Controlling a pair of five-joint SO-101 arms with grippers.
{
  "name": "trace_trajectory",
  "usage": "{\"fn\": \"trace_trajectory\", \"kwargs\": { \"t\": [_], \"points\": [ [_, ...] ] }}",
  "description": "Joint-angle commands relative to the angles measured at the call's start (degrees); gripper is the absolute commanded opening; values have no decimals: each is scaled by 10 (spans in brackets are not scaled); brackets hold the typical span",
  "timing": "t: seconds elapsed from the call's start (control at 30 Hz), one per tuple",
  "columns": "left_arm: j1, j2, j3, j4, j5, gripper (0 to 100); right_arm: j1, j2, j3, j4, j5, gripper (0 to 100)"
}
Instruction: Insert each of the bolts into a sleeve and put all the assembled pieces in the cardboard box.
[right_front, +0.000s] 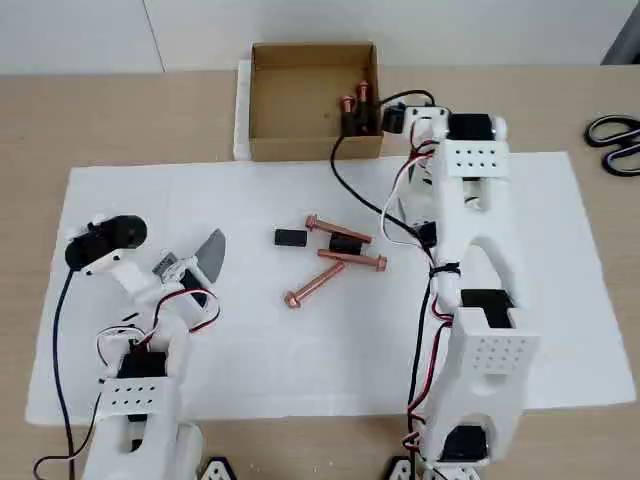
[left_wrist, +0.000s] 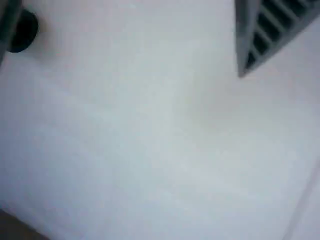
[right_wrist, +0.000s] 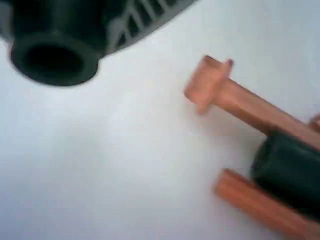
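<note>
Bolts (right_front: 355, 98), two of them, stand heads-up in dark sleeves in the near right corner of the box (right_front: 300, 60), and the right gripper (right_front: 362, 118) is parked just to the right of the box. I read this as the right gripper holding a sleeve ready for the next bolt, with two pieces home. The left gripper (right_front: 195, 255) hangs low over the white sheet (right_front: 150, 200), spread wide and empty, well apart from the parts.

Now look mid-sheet: three bare bolts (right_front: 352, 260), a loose sleeve lying between two of them, and another loose sleeve (right_front: 290, 238) a little way off. Scissors (right_front: 615, 140) lie far out to the side, no part in this.

Next up, I'd say: the right arm keeps hold of its sleeve for a bare bolt to go in, gripping across the sleeve so nothing slides out. Then the loose sleeves want a bare bolt each, with one arm steadying and the other pushing straight along the shaft
</note>
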Motion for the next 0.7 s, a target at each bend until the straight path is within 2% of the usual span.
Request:
{"fn": "trace_trajectory", "kwargs": {
  "t": [0.0, 0.33, 0.5, 0.67],
  "points": [
    [-2, -11, -2, -13, 1, 289, 4, -38, 20, -7, -7, 3],
    [0, -11, -1, -13, -1, 289, 2, -38, 96, -65, -7, 11],
    [0, -11, -1, -13, -1, 289, 2, -38, 96, -64, -6, 128],
    [0, -11, -1, -13, -1, 289, -3, -30, 96, -65, -6, 97]
  ]
}}
